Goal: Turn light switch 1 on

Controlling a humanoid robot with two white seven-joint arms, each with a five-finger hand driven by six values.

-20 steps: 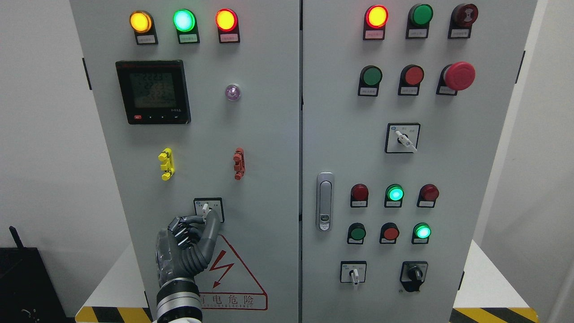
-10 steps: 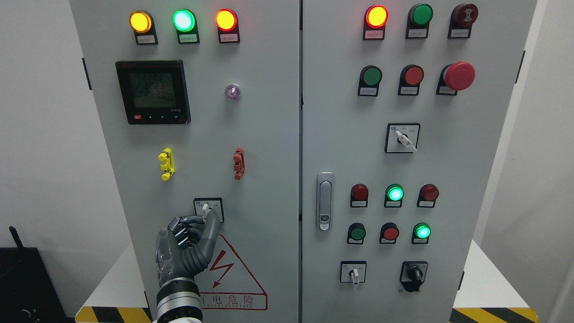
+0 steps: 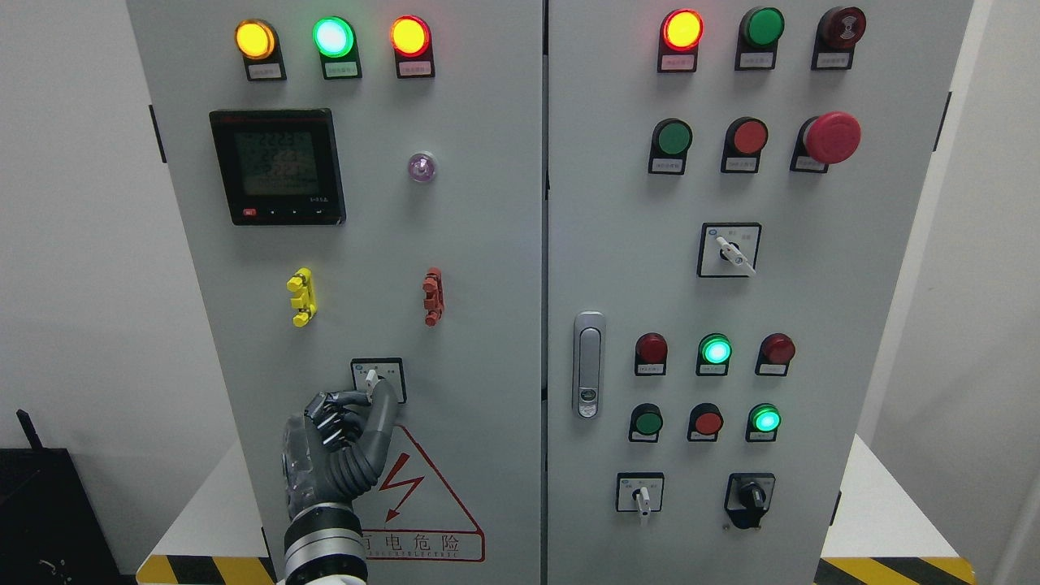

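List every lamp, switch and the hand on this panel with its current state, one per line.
Top left lamps, amber, green, red: lit.
Top right red lamp: lit.
Green lamp beside it: unlit.
Meter display: on.
Middle lamp of the lower right row: lit green.
Lamps either side of it: dark.
Left hand: fingers pinching the white selector lever.
Door handle: flush, closed.

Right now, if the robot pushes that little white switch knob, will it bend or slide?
Probably neither. The knob looks like stiff plastic fixed in its square plate, so it should turn. It is small, and the left hand touches it with fingertips only, so it might slip.
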